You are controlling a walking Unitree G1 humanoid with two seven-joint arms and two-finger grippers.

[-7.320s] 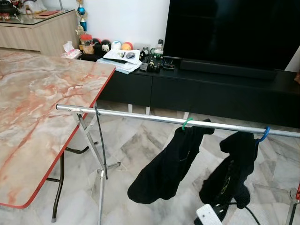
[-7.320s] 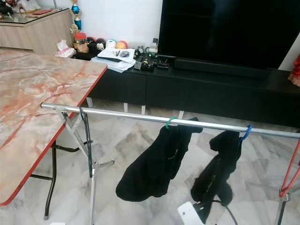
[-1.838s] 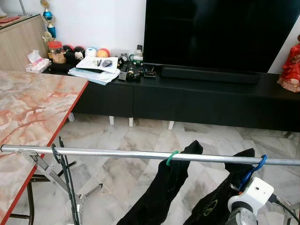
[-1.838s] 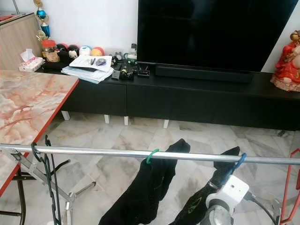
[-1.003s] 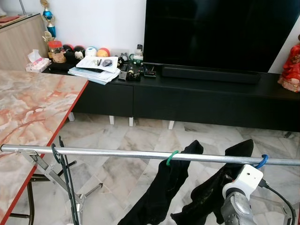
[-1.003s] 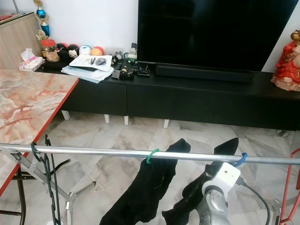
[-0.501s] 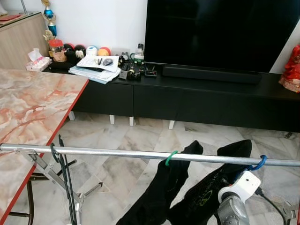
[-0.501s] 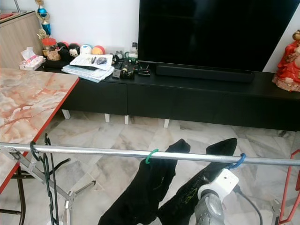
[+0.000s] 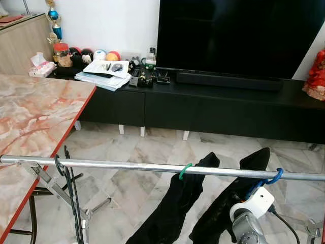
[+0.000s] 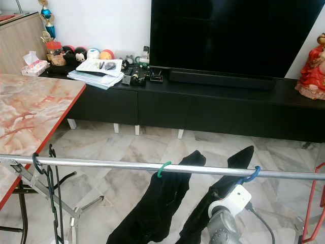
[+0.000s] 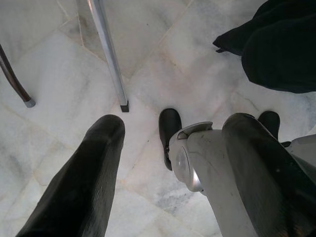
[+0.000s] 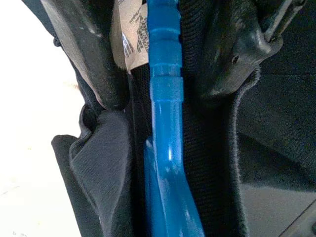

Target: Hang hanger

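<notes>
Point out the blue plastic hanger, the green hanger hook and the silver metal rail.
blue plastic hanger [image 12: 165,98], right wrist view, neck.
green hanger hook [image 9: 186,170], left eye view, hook over rail.
silver metal rail [image 9: 122,165], left eye view, bare stretch.

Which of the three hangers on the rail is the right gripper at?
The blue hanger, rightmost on the rail, carrying a black garment; the right gripper straddles its neck. The green hanger and bare black hanger hang further left.

Blue plastic hanger [image 12: 165,128], neck running straight between the right claw [image 12: 168,64] fingers, hook [image 9: 271,177] curled over the silver rail [image 9: 127,165] just above that claw, black garment [image 9: 228,203] draped on it, slanting down beside the claw.
</notes>
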